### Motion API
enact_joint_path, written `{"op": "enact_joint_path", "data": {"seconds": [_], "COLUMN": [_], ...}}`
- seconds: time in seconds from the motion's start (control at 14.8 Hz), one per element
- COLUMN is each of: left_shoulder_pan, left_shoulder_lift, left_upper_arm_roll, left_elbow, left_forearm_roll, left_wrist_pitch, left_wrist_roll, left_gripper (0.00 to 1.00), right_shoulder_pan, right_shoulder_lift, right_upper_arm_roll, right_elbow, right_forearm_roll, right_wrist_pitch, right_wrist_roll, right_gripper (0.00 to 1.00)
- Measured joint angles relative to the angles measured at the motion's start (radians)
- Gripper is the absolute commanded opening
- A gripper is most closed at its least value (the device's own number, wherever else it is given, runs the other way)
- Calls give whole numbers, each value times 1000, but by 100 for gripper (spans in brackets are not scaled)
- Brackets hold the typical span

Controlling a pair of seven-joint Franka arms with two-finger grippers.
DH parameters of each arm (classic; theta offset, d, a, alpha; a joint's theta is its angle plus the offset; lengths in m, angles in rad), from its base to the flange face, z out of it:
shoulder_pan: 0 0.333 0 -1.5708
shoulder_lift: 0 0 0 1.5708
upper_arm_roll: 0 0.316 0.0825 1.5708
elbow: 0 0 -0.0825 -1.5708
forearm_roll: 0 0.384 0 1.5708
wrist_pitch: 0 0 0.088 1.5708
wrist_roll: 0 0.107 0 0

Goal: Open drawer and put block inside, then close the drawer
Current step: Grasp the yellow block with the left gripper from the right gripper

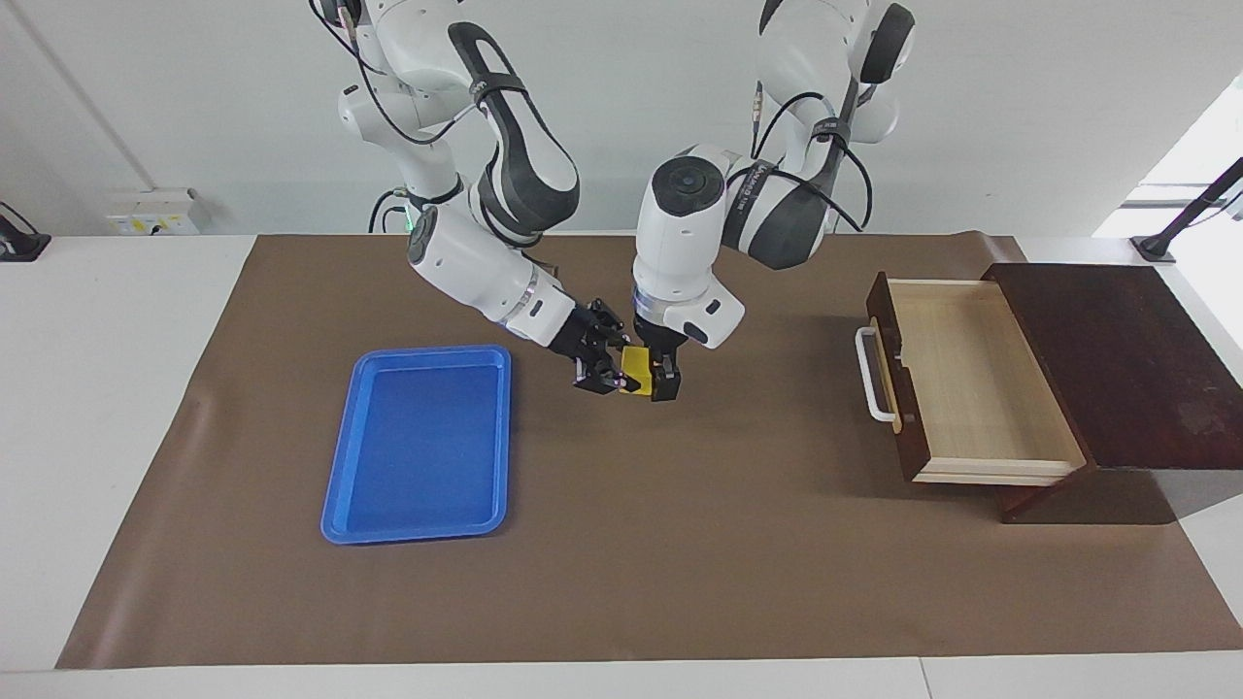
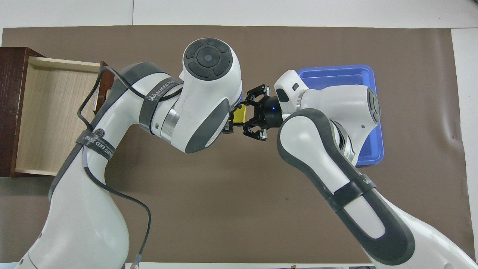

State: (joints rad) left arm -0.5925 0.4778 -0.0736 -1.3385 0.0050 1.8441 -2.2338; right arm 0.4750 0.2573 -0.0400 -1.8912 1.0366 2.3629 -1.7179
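Observation:
The yellow block (image 1: 636, 367) (image 2: 239, 115) hangs above the brown mat, between the blue tray and the drawer. My right gripper (image 1: 612, 374) (image 2: 246, 118) is shut on it from the tray's side. My left gripper (image 1: 655, 381) comes down on it from above, its fingers still open and closing around the block, so only the right gripper holds it. In the overhead view the left wrist hides most of the left gripper. The drawer (image 1: 971, 374) (image 2: 52, 112) stands pulled out at the left arm's end of the table, its pale wood inside bare, white bar handle (image 1: 871, 377) toward the block.
A flat blue tray (image 1: 422, 442) (image 2: 336, 74) lies on the mat at the right arm's end. The dark wooden box (image 1: 1117, 359) sits over the table's edge at the left arm's end. The brown mat (image 1: 680, 544) covers most of the table.

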Motion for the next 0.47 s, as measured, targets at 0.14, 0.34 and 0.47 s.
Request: {"op": "enact_joint_path", "data": {"seconds": [0.14, 0.34, 0.47], "left_shoulder_pan": [-6, -8, -8], "left_shoulder_lift": [0, 0, 0], "left_upper_arm_roll": [-1, -2, -2], "left_elbow": [0, 0, 0], "left_forearm_roll": [4, 10, 10], "left_wrist_pitch": [-4, -5, -5], "left_wrist_roll": [0, 10, 12], "left_gripper": [0, 0, 0], "right_shoulder_pan": [-1, -1, -1], "right_shoulder_lift": [1, 1, 1], "right_upper_arm_roll": [-3, -4, -4], "right_elbow": [-1, -2, -2], "right_forearm_roll": [0, -1, -1], "right_wrist_pitch": [5, 5, 6], "right_wrist_roll": [0, 0, 0], "right_gripper": [0, 0, 0]}}
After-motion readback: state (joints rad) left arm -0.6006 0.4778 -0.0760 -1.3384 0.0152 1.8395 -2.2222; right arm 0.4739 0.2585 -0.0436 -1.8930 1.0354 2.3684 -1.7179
